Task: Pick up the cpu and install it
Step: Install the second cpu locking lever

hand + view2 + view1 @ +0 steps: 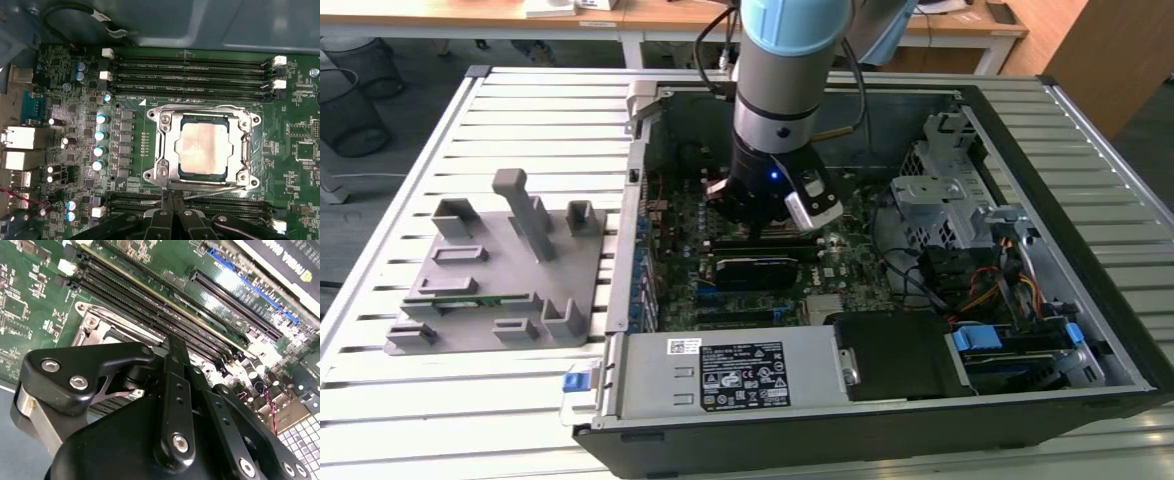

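Note:
The cpu (pixel 205 148), a flat square chip with a silvery top, lies inside the motherboard's socket, with the metal socket frame (pixel 162 150) around it. In the first wrist view my gripper (pixel 170 199) sits just beside the socket's edge, its two black fingers pressed together and nothing visible between them. A thin metal lever rod (pixel 215 190) runs along that same edge, close to the fingertips. The second wrist view has the gripper (pixel 177 347) low over the board next to the socket's corner (pixel 92 322). In the exterior view the gripper (pixel 769 230) is down inside the open computer case.
Empty memory slots (pixel 190 65) flank the socket on both sides. A black card (pixel 754 270), the power supply (pixel 720 372), a drive cage (pixel 947 195) and cables crowd the case. On the exterior view's left, a grey fixture tray (pixel 500 275) holds a green memory stick (pixel 467 300).

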